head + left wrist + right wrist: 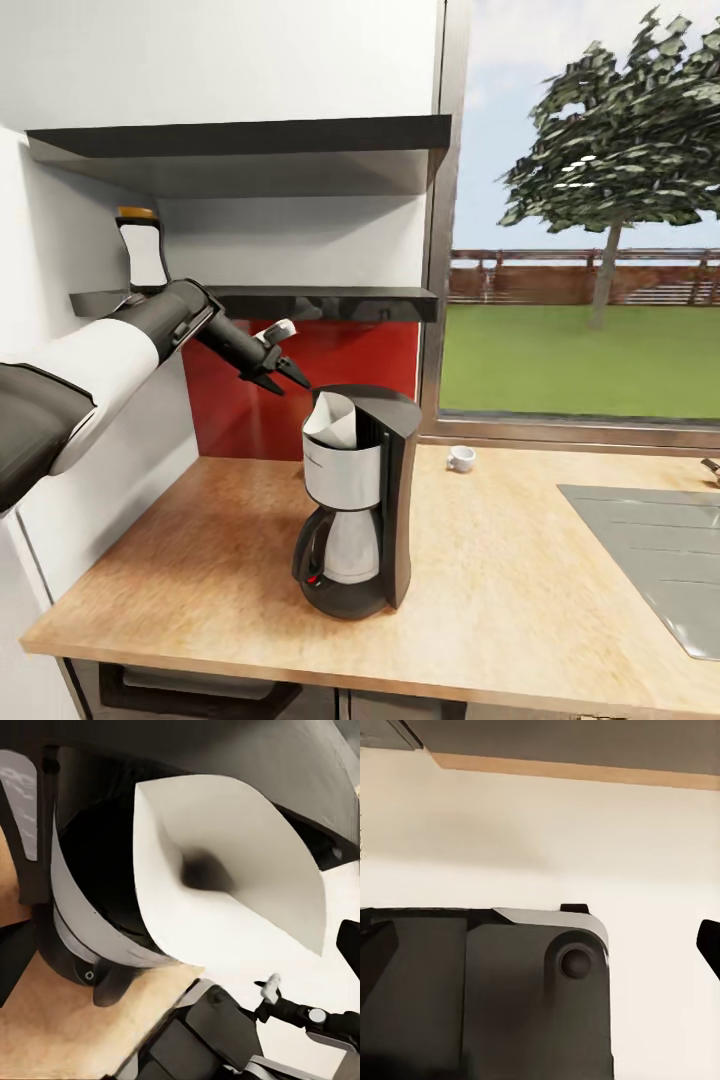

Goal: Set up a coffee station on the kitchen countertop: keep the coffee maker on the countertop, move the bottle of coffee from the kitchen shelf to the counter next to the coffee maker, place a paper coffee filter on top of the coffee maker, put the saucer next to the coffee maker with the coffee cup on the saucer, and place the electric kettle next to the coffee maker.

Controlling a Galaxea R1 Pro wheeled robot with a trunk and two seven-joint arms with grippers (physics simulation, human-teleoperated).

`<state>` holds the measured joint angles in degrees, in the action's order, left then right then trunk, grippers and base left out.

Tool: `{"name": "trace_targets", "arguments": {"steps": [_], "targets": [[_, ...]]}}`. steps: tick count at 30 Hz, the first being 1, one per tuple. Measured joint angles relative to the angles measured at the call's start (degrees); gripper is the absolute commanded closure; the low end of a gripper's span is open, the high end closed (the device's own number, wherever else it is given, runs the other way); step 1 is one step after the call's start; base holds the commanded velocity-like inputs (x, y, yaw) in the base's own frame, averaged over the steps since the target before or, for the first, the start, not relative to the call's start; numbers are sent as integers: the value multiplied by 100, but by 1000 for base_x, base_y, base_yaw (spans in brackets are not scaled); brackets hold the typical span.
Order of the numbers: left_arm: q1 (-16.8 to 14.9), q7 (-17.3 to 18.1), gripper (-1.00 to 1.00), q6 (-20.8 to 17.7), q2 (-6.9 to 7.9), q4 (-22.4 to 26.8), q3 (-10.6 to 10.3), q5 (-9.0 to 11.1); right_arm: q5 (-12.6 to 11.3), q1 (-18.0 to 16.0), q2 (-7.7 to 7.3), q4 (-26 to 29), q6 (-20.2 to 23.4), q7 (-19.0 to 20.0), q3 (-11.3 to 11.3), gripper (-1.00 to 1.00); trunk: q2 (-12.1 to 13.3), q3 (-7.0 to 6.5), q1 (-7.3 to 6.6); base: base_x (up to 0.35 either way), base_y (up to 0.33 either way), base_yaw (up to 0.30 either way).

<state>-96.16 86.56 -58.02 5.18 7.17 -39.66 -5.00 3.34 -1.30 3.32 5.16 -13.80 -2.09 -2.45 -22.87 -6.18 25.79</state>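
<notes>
Our left gripper (283,372) hangs w/ fingers apart and empty, just above-left of the paper coffee filter (333,421), which sits upright in the top of the coffee maker (358,500) on the kitchen countertop (500,590). The bottle of coffee (144,250) stands on the kitchen shelf (330,298), far left; the coffee cup (461,458) rests near the window. Right gripper: fingers' state we can't tell.

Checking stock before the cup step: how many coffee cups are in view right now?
1. The coffee cup sits on the kitchen countertop by the window, to the right of the coffee maker and behind it. Others may lie outside the frame.
</notes>
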Motion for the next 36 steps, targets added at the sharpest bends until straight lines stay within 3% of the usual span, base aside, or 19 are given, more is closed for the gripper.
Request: {"name": "trace_targets", "arguments": {"steps": [14,16,19,20,21,29,36], "targets": [[31,-17,-100,8,16,-6,0,-1,0,0,0,0,0,1,-3,-100,-2,0,-2,-264,141,273],[55,-26,-100,16,59,-7,-6,-6,0,0,0,0,0,1,-2,-100,-1,0,-2,-60,55,277],[89,-28,-100,27,292,-9,-21,-8,0,0,0,0,2,0,-1,-100,-1,0,-3,-17,16,277],[145,-26,-100,34,388,-11,-34,-9,0,0,0,0,4,-1,-3,-100,-1,1,-3,-2,2,277],[460,-35,-100,214,483,-7,-31,0,0,0,0,0,8,-1,-2,-100,-7,2,-5,-1,1,277],[1608,-72,-100,880,462,0,-35,0,0,0,0,0,9,0,-3,-100,-1,2,-3,0,0,277],[1945,-58,-100,1287,491,2,158,196,0,0,1,0,9,-1,1,-100,-1,1,-3,-2,0,277]]}}
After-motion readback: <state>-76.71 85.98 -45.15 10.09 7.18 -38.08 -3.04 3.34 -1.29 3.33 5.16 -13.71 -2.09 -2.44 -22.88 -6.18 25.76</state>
